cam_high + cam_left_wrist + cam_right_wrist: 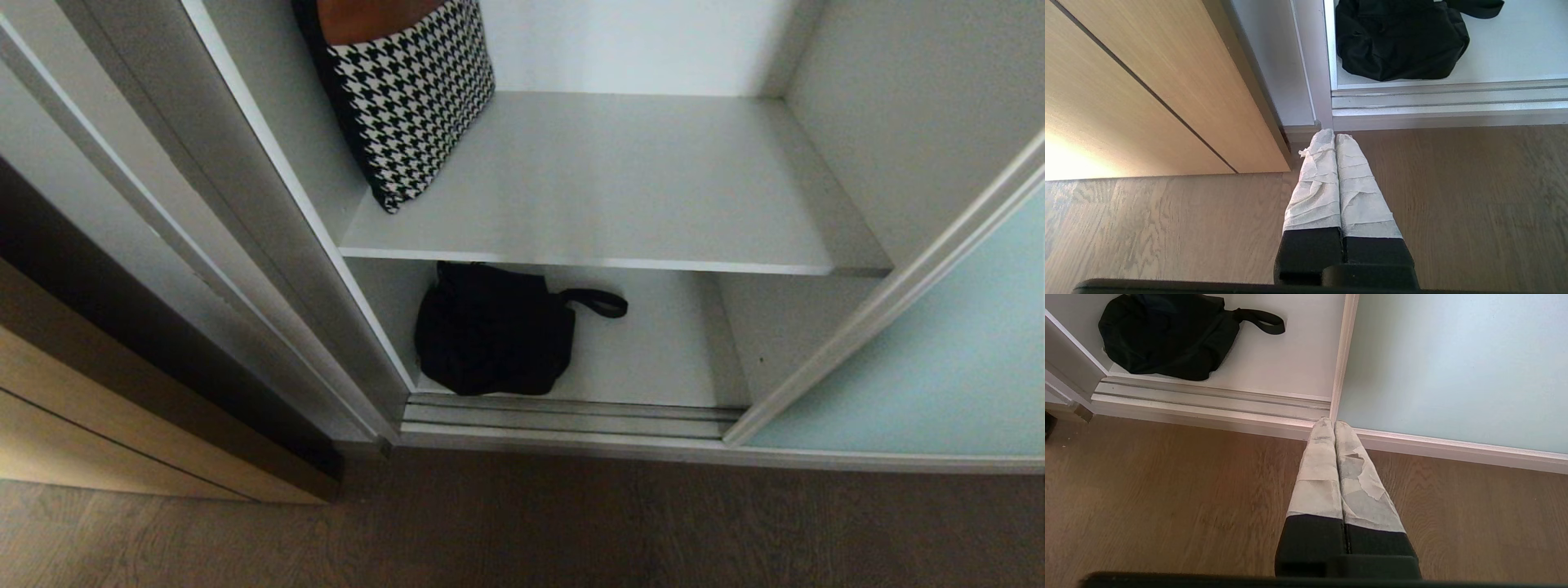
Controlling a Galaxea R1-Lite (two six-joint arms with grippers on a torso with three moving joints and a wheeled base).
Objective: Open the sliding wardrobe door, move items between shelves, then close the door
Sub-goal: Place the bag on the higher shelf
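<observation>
Wood-grain floor (pixel 1453 204) fills the view under my left claw (pixel 1335 132) and right claw (pixel 1334 421), both pinched shut on nothing, low before the ribbed silver track (pixel 563 415). My worry: the limp black pouch (pixel 490 331), on the bottom shelf (pixel 653 359), sags or snags by its strap. Frosted door (pixel 922 351) stands open; the houndstooth bag (pixel 412 98) leans on the smooth upper shelf (pixel 620 188).
</observation>
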